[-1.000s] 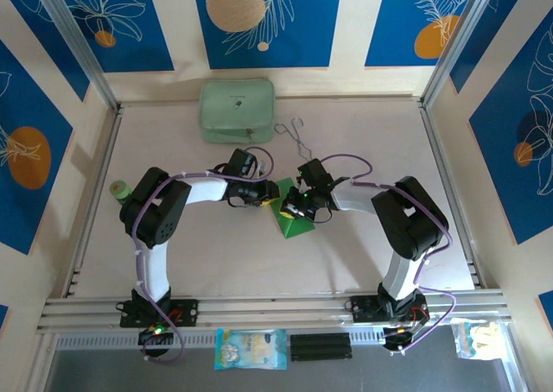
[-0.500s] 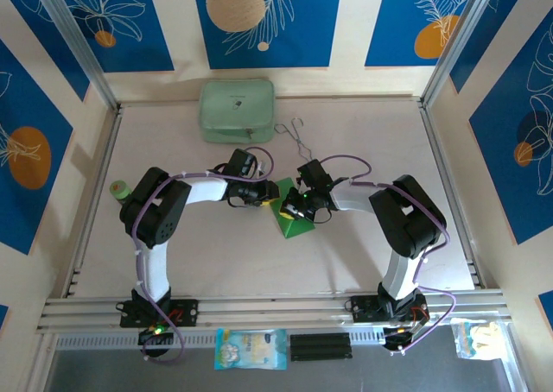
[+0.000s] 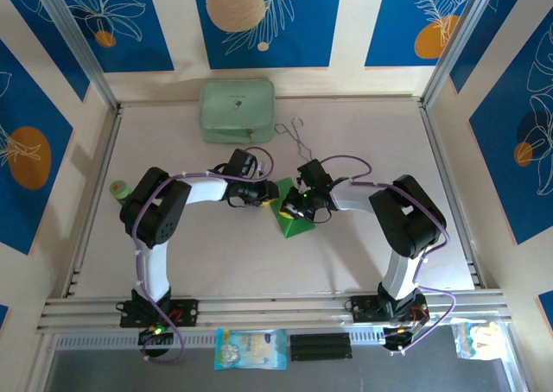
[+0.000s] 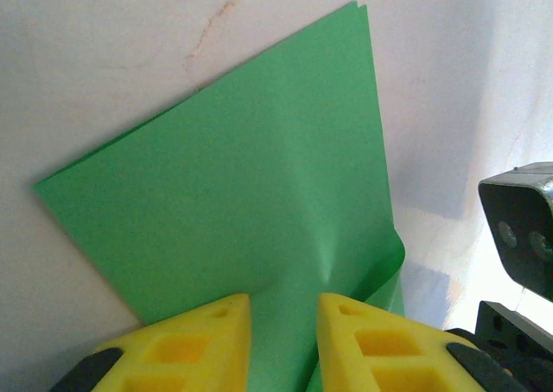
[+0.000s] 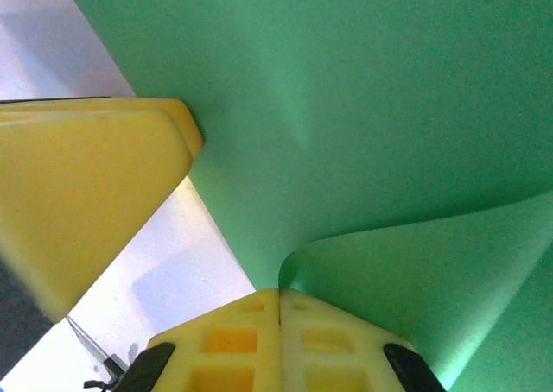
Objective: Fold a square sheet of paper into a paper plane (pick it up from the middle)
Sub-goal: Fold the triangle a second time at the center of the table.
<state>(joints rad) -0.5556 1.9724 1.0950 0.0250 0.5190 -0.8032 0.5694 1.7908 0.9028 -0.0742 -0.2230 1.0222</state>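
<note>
Looks like an early fold, well short of a pointed dart. Found at mid-table (image 3: 216, 254), between the two wrists: the square sheet of paper (image 3: 292, 218), bright green, doubled over into a triangle. From the left wrist, seen lying as two layers with a soft ridge up the middle (image 4: 251, 193).

Right gripper (image 5: 278, 299): pressed together, apparently pinching the sheet's curled edge, which runs in right at the seam of the tips. Left gripper (image 4: 283, 310): held a little apart, green showing in the narrow gap; cannot tell whether pinching that ridge or merely resting on it.

Next, probably: hold one side down, carry the lifted flap across to the centre line, press the crease flat. Needs aligned edges and no tugging apart, or risks a tear.

At the far edge: pale mint-green case (image 3: 237, 110), closed, contents hidden. Just beside it, thin wire tongs (image 3: 295, 135).
</note>
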